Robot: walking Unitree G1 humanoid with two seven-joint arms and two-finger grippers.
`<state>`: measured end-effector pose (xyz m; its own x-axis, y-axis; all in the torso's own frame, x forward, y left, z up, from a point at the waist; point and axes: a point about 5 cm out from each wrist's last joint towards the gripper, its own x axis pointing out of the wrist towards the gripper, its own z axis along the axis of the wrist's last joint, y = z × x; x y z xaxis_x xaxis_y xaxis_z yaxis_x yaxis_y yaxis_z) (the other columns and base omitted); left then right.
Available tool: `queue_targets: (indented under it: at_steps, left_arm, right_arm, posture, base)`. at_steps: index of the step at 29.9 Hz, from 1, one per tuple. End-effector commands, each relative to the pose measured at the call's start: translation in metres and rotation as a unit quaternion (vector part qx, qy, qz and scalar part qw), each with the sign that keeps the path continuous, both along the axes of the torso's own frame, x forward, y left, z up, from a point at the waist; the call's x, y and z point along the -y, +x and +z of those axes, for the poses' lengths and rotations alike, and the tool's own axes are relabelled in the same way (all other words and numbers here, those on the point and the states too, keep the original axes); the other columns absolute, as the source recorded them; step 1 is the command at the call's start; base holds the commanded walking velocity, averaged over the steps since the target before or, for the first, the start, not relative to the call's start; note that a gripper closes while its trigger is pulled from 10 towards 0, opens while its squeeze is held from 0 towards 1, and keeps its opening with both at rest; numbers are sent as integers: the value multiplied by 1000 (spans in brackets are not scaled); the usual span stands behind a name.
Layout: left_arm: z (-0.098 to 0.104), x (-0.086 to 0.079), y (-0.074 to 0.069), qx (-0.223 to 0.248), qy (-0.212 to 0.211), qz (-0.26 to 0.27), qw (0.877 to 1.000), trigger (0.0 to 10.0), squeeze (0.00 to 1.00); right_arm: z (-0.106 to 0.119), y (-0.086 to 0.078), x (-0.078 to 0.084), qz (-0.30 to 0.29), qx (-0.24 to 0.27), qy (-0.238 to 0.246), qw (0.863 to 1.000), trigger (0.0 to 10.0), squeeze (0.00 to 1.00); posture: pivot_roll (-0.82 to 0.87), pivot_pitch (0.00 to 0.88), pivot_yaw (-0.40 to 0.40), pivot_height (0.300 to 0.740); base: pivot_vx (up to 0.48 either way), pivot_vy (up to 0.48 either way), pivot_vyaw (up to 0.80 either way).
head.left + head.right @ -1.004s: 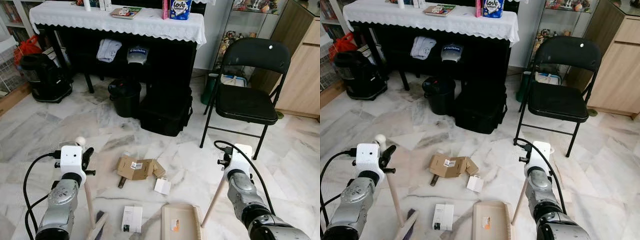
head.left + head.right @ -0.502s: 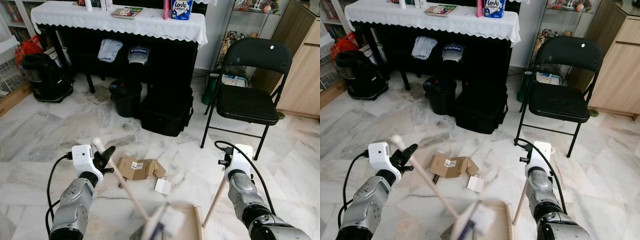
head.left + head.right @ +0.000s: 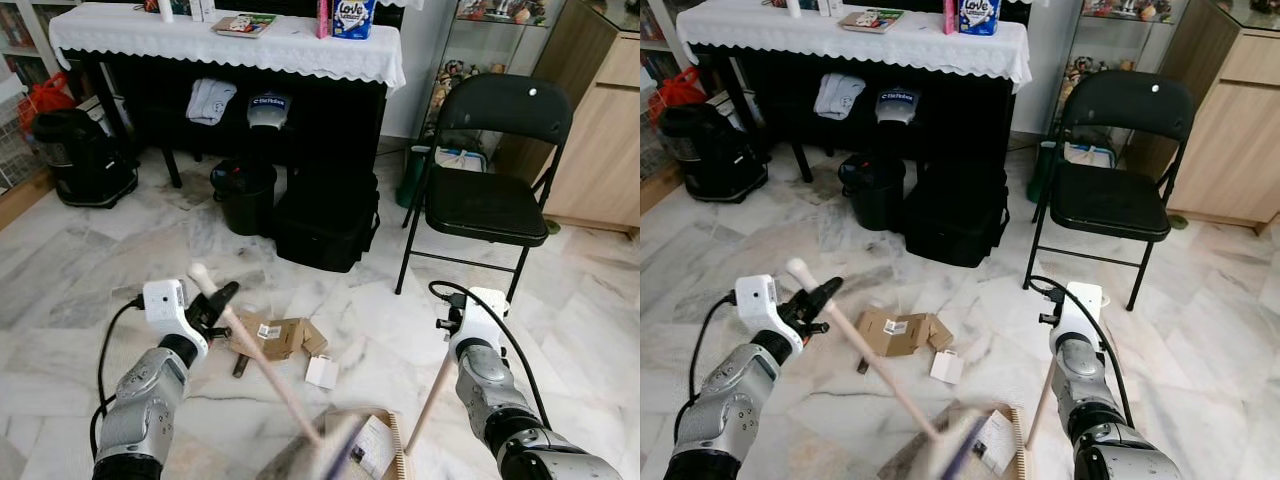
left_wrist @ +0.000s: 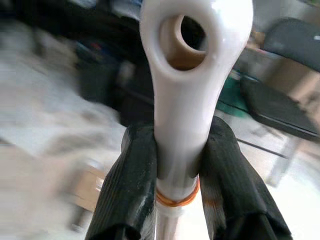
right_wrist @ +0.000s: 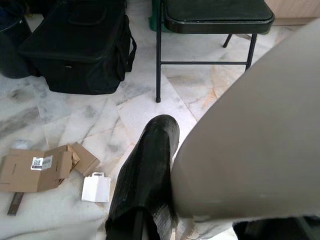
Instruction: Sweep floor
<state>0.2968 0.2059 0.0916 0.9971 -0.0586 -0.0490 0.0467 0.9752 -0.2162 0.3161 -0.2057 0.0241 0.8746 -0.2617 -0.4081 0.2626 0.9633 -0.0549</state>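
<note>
Left gripper (image 4: 176,165) is clamped round the white plastic end of the broom handle (image 3: 255,368), one ribbed black finger (image 4: 127,190) on each side, just above an orange band, with the hanging hole poking out past the fingertips. From there the pale stick is slanted down toward the robot's right, and its brush end (image 3: 340,445) is smeared into a purple-grey blur right at the dustpan (image 3: 385,445), so the bristles can't really be made out. A white card-like scrap is seen lying on the pan, though half the pan is cut off by the frame edge.

Right gripper (image 5: 165,165) is closed on the dustpan's pale handle (image 3: 430,392); only one black finger (image 5: 147,170) can be seen in the wrist view, the other being hidden behind the thick beige handle.

Out on the marble floor (image 3: 120,250), a flattened cardboard box (image 3: 280,335) with a barcode label is left just past the broom stick, with a small white paper bag (image 3: 322,371) beside it. Further back, a black folding chair (image 3: 490,190), a black case (image 3: 325,220), a dark bin (image 3: 243,195) and a table with a white lace cloth (image 3: 220,40) are seen.
</note>
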Motion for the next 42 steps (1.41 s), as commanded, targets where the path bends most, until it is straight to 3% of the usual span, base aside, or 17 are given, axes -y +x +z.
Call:
queue_targets:
  at_steps: [1, 4, 7, 13, 19, 21, 32, 42]
  left_arm:
    - [21, -13, 5, 54, 17, 51, 997, 10000, 0]
    - [27, -15, 4, 71, 48, 62, 994, 10000, 0]
    - [24, -1, 3, 78, 96, 34, 992, 10000, 0]
    - [14, 18, 2, 79, 102, 24, 991, 10000, 0]
    - [14, 22, 3, 92, 124, 38, 987, 10000, 0]
    - [16, 16, 4, 98, 136, 64, 984, 10000, 0]
    - [24, 14, 1, 127, 130, 121, 976, 10000, 0]
    - [23, 28, 3, 132, 110, 102, 980, 10000, 0]
  right_arm:
    - [13, 9, 0, 6, 35, -8, 999, 10000, 0]
    - [17, 11, -1, 3, 61, 2, 998, 10000, 0]
    - [23, 12, -5, 10, 93, 13, 996, 10000, 0]
    - [33, 13, -14, 25, 152, 24, 988, 10000, 0]
    - [41, 14, -22, 39, 188, 31, 981, 10000, 0]
    - [44, 14, -25, 41, 199, 36, 978, 10000, 0]
    - [44, 8, -37, 46, 217, 59, 973, 10000, 0]
    - [50, 4, -40, 51, 247, 54, 966, 10000, 0]
  posture:
    - [133, 0, -59, 740]
    - [129, 0, -61, 740]
    - [120, 0, -63, 740]
    - [105, 0, -67, 740]
    - [104, 0, -72, 740]
    - [103, 0, -71, 740]
    - [112, 0, -73, 740]
    - [109, 0, -70, 740]
  base:
    - [0, 0, 0]
    - [0, 0, 0]
    - [0, 0, 0]
    - [0, 0, 0]
    - [0, 0, 0]
    - [0, 0, 0]
    - [0, 0, 0]
    - [0, 0, 471]
